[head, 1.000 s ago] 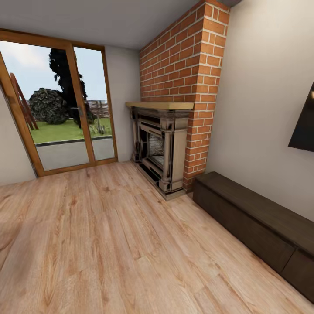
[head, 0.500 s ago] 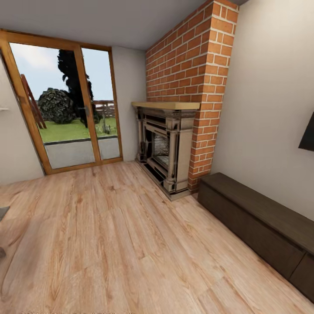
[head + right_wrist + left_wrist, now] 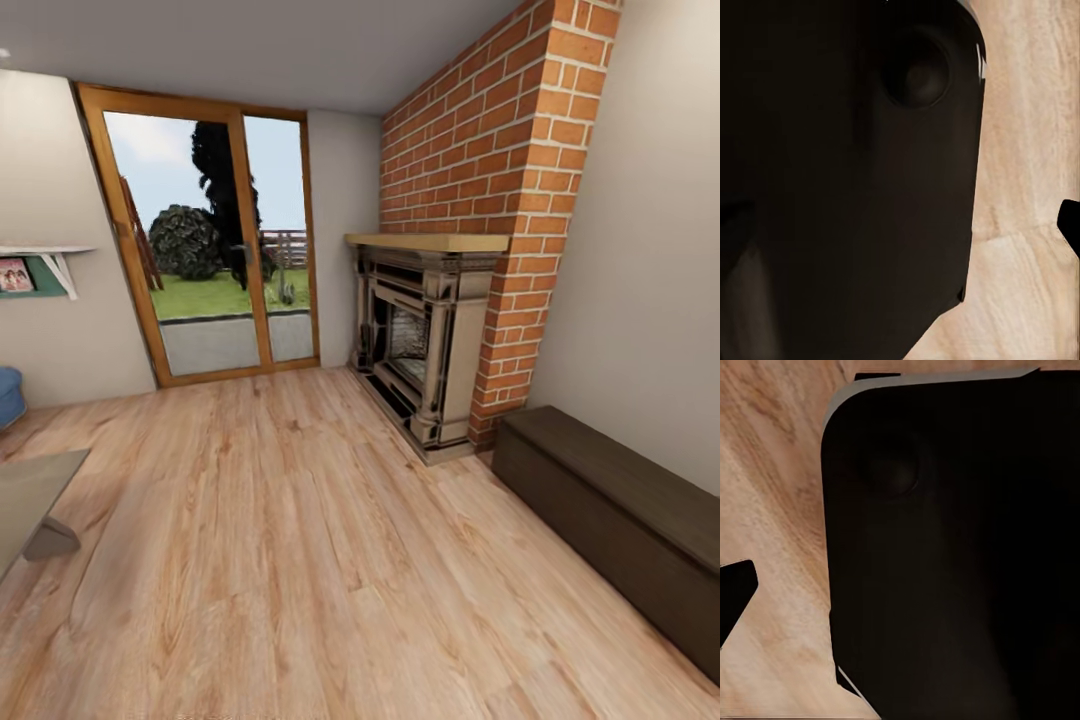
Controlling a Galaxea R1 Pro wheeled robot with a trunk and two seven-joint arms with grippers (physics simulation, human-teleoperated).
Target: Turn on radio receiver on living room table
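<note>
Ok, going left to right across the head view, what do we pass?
Corner of the table → small wall shelf → glass patio door → fireplace under the brick chimney → long dark-brown cabinet.
</note>
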